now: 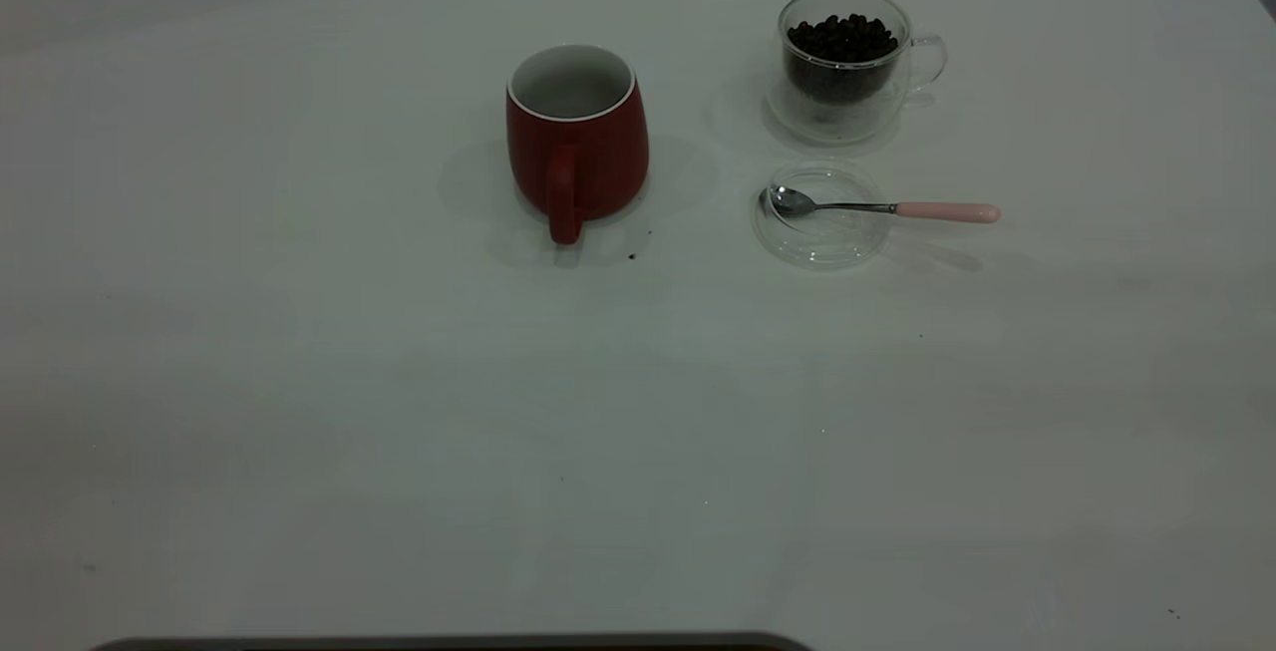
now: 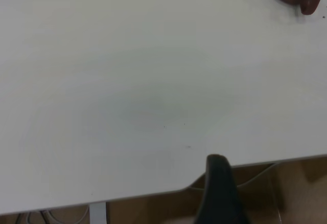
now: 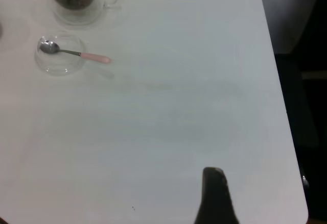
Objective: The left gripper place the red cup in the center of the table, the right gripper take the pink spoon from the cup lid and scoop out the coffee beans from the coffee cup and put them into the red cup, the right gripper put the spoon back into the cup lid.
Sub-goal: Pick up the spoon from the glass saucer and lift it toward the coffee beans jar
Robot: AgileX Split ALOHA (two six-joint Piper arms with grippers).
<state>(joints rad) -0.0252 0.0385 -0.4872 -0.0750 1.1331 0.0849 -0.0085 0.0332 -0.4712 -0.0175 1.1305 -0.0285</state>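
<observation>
On the white surface (image 1: 299,382) there are two cups, one lid and one spoon. The red cup (image 1: 576,138) stands upright near the middle, toward the far side, with its handle facing the camera and nothing seen inside. To its right stands the coffee cup (image 1: 847,63), a clear glass one holding a heap of coffee beans (image 1: 842,38). Just in front of that lies the cup lid (image 1: 822,214), and the pink spoon (image 1: 882,207) rests on it, bowl inside the lid and pink handle sticking out past the rim. The outside view shows no arms. The left wrist view shows only a bit of the red cup and one dark finger of the left end effector (image 2: 220,191). The right wrist view shows the glass cup, lid and spoon far off, and one dark finger of the right end effector (image 3: 214,196). I cannot tell if either is spread or pressed together.
</observation>
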